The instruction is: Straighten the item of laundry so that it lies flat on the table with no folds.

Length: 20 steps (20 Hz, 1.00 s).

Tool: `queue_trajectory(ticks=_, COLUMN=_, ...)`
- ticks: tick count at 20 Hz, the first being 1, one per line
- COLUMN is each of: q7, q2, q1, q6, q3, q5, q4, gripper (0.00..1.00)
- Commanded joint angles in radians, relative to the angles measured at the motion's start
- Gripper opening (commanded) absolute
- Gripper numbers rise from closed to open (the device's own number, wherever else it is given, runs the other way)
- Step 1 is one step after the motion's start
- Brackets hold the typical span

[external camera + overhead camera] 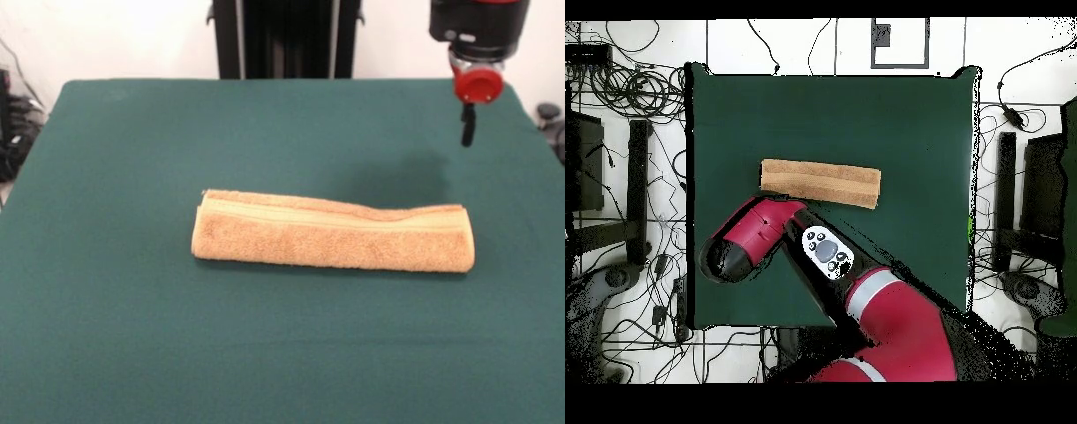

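Towel (333, 237): orange-tan terry cloth, seen folded into a long narrow strip lying crosswise near the middle of the worktop (132, 336).
Band: a paler, smoother woven stripe is seen along the towel's far edge.
Fold: a rounded fold runs along the towel's near side; the far-right corner is slightly raised.
Worktop: dark green, extending well beyond the towel on every side.
Tool (467, 132): held above the worktop, beyond the towel's right end and clear of it; only a thin dark tip is seen below a red disc.
Pedestal (287, 37): black, seen behind the worktop's far edge, beyond the towel.
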<state>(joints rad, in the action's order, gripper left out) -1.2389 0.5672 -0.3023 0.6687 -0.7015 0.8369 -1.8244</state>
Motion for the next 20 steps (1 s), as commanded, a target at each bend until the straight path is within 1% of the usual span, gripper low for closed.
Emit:
queue_trajectory(ticks=1, q7=0.051, q2=0.003, q1=0.072, q6=0.088, q3=0.009, q5=0.011, q4=-0.032, gripper=1.00)
queue_trajectory(ticks=3, q7=0.001, q2=0.045, q1=0.089, q6=0.078, q3=0.006, q5=-0.014, q4=-0.080, gripper=1.00)
queue_trajectory(ticks=7, q7=-0.102, q2=0.085, q1=0.117, q6=0.011, q3=0.008, q5=-0.047, q4=-0.175, gripper=1.00)
queue_trajectory(ticks=12, q7=-0.209, q2=0.166, q1=0.165, q6=-0.032, q3=0.023, q5=-0.105, q4=-0.265, gripper=1.00)
queue_trajectory(ticks=14, q7=-0.237, q2=0.178, q1=0.179, q6=-0.054, q3=0.036, q5=-0.126, q4=-0.287, gripper=1.00)
queue_trajectory(ticks=18, q7=-0.249, q2=0.185, q1=0.190, q6=-0.072, q3=0.074, q5=-0.161, q4=-0.292, gripper=1.00)
queue_trajectory(ticks=20, q7=-0.297, q2=0.204, q1=0.209, q6=-0.095, q3=0.101, q5=-0.185, q4=-0.308, gripper=1.00)
